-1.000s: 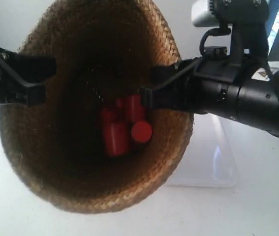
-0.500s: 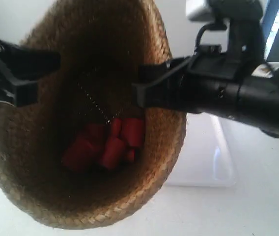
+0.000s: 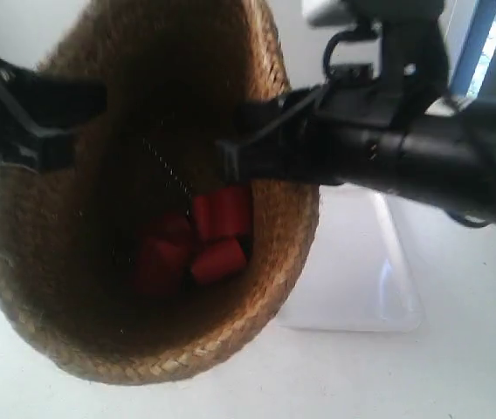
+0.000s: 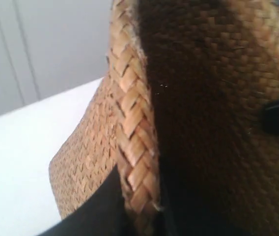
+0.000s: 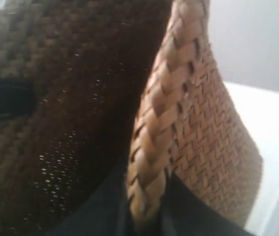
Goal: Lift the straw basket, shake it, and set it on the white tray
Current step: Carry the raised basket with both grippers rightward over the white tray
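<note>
The straw basket (image 3: 65, 288) hangs in the air, tilted with its mouth toward the exterior camera, gripped on opposite sides of its rim. The gripper of the arm at the exterior view's left (image 3: 66, 127) clamps one side. The gripper of the arm at the exterior view's right (image 3: 244, 140) clamps the other. In the left wrist view my left gripper (image 4: 139, 199) is shut on the braided rim (image 4: 132, 123). In the right wrist view my right gripper (image 5: 147, 209) pinches the rim (image 5: 154, 137). Several red cylinders (image 3: 200, 244) lie inside the basket. The white tray (image 3: 379, 288) lies on the table beyond, partly hidden.
A white tabletop (image 3: 458, 375) spreads under the basket and around the tray. A blue upright frame (image 3: 485, 39) stands at the back, behind the bulky black arm (image 3: 423, 166) at the exterior view's right. A pale wall (image 4: 56, 44) rises behind the table.
The basket has swung toward the exterior view's left and back a little, carried by both arms. The red cylinders have tumbled and regrouped inside. Both grips on the rim are unchanged.
</note>
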Tool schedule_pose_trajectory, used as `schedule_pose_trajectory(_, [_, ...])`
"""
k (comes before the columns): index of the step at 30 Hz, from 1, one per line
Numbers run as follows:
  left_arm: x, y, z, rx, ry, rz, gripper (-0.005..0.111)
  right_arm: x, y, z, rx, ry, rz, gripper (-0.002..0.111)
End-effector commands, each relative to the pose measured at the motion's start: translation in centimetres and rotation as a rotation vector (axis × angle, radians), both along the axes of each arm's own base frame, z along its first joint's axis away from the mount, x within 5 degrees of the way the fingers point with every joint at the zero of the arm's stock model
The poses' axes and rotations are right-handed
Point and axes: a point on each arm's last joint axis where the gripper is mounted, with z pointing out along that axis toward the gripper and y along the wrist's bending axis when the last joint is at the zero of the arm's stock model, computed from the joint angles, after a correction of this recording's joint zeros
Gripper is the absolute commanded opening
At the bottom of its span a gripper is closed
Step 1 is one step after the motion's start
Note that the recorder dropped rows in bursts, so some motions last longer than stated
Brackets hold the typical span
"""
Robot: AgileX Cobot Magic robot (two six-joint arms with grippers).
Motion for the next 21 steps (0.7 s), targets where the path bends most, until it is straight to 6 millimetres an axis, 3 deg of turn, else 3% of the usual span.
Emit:
schedule_pose_trajectory(1, [-2.9, 1.2, 3.7, -0.031, -0.218, -0.011, 0.0, -3.7, -1.3, 5.5, 0.072, -0.24, 0.052, 0.0])
schedule_pose_trajectory(3, [-1.2, 1.2, 1.6, -0.044, -0.172, 0.069, 0.0, -2.3, -1.1, 3.7, 0.014, -0.248, -0.012, 0.0])
schedule_pose_trajectory(6, [1.4, 0.3, -2.8, -0.023, 0.057, 0.096, 0.0, 1.2, -0.3, -1.2, -0.106, -0.098, -0.069, 0.0])
schedule_pose_trajectory(7, [0.7, -0.1, -2.1, -0.066, 0.102, 0.047, 0.0, 0.8, -0.1, -0.8, -0.052, -0.028, -0.034, 0.0])
schedule_pose_trajectory(8, [-2.0, 0.0, 1.5, -0.061, -0.011, -0.063, 0.0, -1.1, -0.1, 1.6, -0.006, -0.038, 0.066, 0.0])
schedule_pose_trajectory(10, [-3.2, 1.1, 3.2, -0.027, -0.193, -0.028, 0.0, -2.7, -1.4, 3.8, 0.022, -0.199, 0.025, 0.0])
schedule_pose_trajectory(12, [-1.7, 1.2, 1.2, -0.079, -0.109, 0.046, 0.0, -1.4, -1.5, 1.9, -0.005, -0.186, -0.058, 0.0])
schedule_pose_trajectory(16, [-0.6, 0.5, -1.2, -0.03, -0.002, 0.031, 0.0, -0.3, -0.2, -1.3, -0.091, -0.076, -0.017, 0.0])
schedule_pose_trajectory(21, [-0.6, 0.5, -1.2, -0.033, 0.003, 0.029, 0.0, -0.4, -0.4, -1.0, -0.084, -0.09, -0.026, 0.0])
